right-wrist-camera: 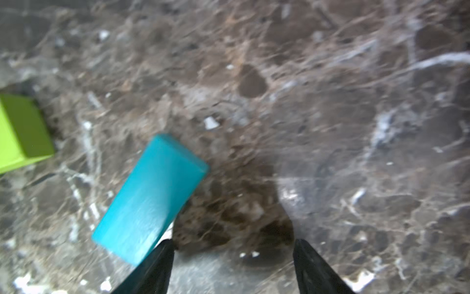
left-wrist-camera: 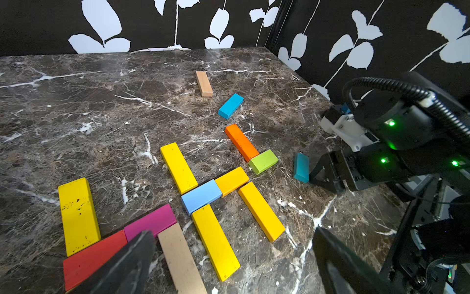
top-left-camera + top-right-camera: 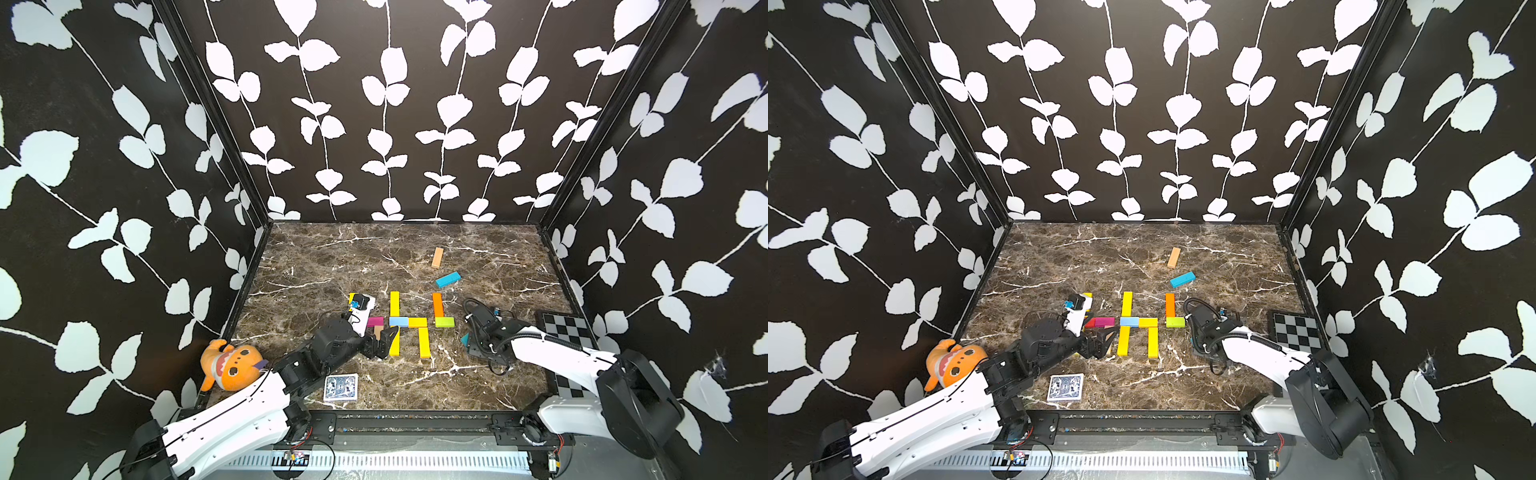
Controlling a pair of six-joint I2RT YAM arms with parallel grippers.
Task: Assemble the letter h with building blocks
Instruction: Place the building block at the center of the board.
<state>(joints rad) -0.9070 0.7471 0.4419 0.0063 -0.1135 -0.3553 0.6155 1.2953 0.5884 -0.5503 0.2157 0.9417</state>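
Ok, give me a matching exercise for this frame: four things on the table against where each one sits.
Things:
1. green block
2. light blue block
3. teal block
4. playing card

Places:
A. near the front edge of the table
B. beside the right gripper, outside its jaws
C. touching the orange block at its near end
D. in the crossbar of the letter h

Pairs: 1-C, 2-D, 3-B, 4-A

The letter h (image 3: 417, 322) lies flat: two yellow bars (image 3: 394, 303) as stem, a light blue bar (image 3: 398, 321) and a yellow one as crossbar, one yellow leg (image 3: 424, 343). Just right, an orange bar (image 3: 437, 304) and a green bar (image 3: 444, 321) form an L, with a teal block (image 2: 301, 167) beyond. Farther back lie a cyan bar (image 3: 448, 279) and a tan bar (image 3: 437, 257); at left, four more bars (image 2: 150, 221) cluster.
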